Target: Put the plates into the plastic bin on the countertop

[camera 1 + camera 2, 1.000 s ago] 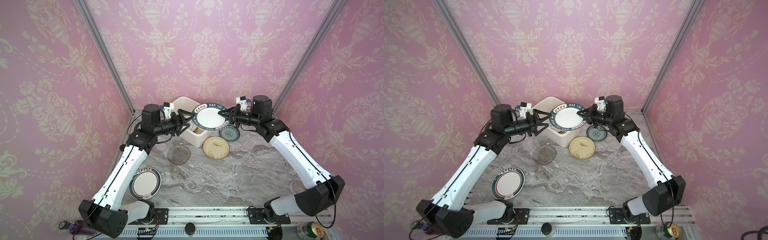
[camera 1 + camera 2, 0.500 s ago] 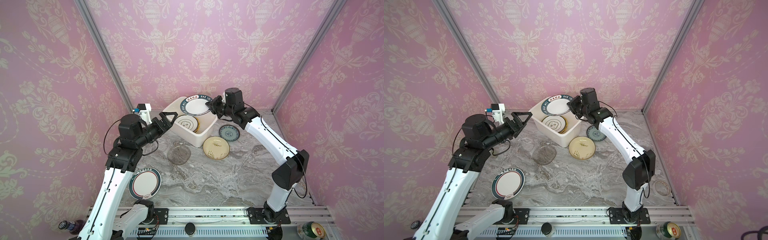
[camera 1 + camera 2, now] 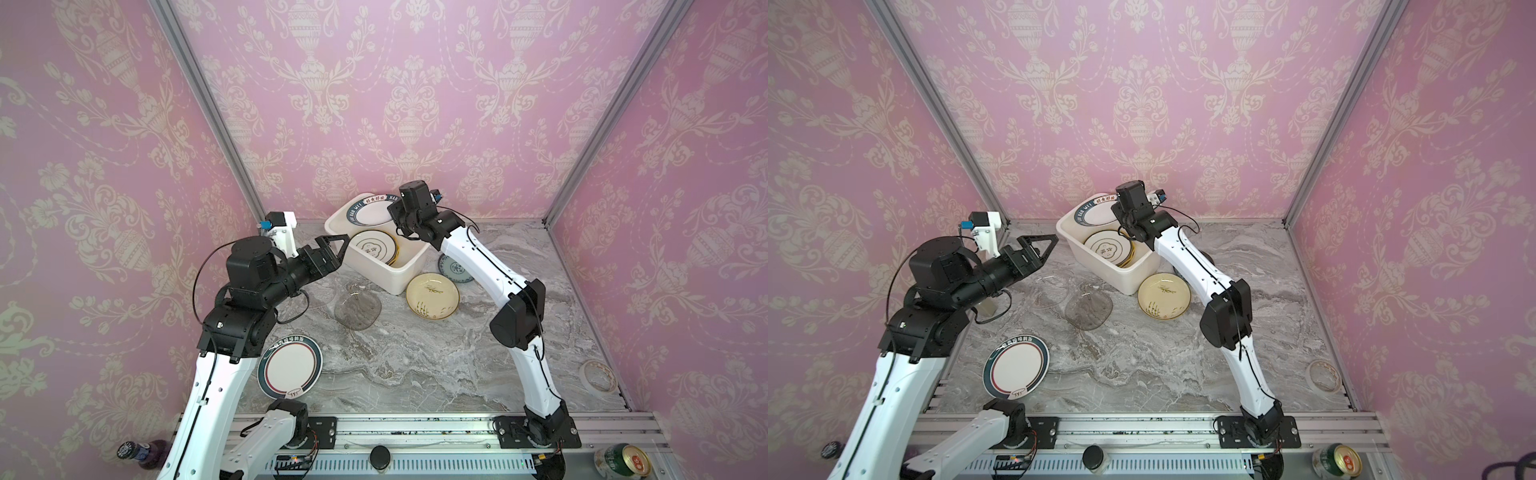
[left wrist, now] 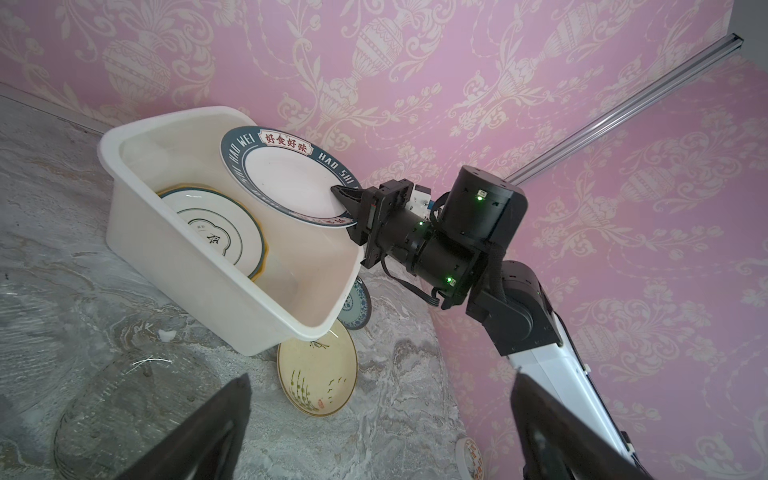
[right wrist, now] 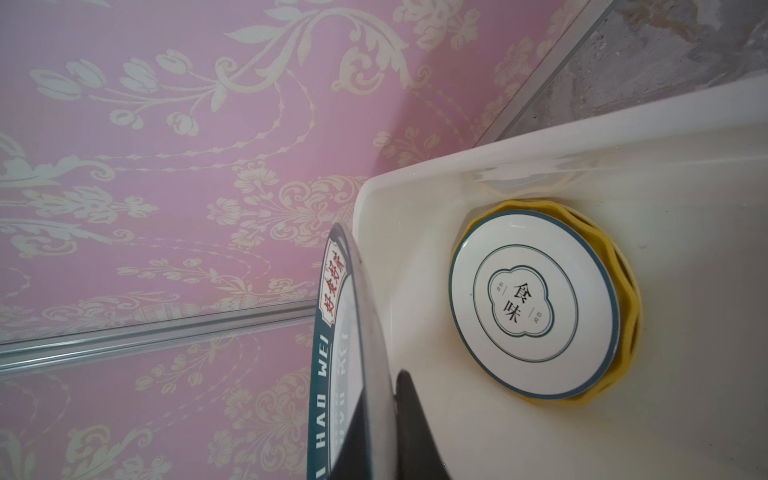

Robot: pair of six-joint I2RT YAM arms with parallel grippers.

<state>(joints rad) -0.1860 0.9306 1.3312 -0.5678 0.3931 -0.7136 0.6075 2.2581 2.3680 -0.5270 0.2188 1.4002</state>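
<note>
My right gripper [image 4: 347, 199] is shut on the edge of a white dark-rimmed plate [image 3: 370, 212] and holds it tilted over the far end of the plastic bin [image 3: 386, 278]. In the right wrist view the plate [image 5: 328, 353] stands edge-on between the fingers. A smaller white plate [image 5: 532, 307] lies in the bin on a yellow scalloped one [image 5: 623, 332]. My left gripper [image 3: 332, 245] hangs open and empty left of the bin. On the countertop [image 3: 415, 353] lie a cream plate [image 3: 432, 296], a blue patterned plate [image 3: 455, 270], a smoky glass plate [image 3: 357, 309] and another dark-rimmed plate [image 3: 290, 365].
A tape roll [image 3: 597, 375] lies at the countertop's right edge. A ribbed aluminium rail [image 3: 415, 428] runs along the front, with a can [image 3: 621, 461] at its right end and a bottle [image 3: 137, 453] at its left. Pink walls close in three sides.
A second ago only the right gripper held the dark-rimmed plate over the bin. The left was already open and drew back to the left. The right carried the plate to the bin's far end.
</note>
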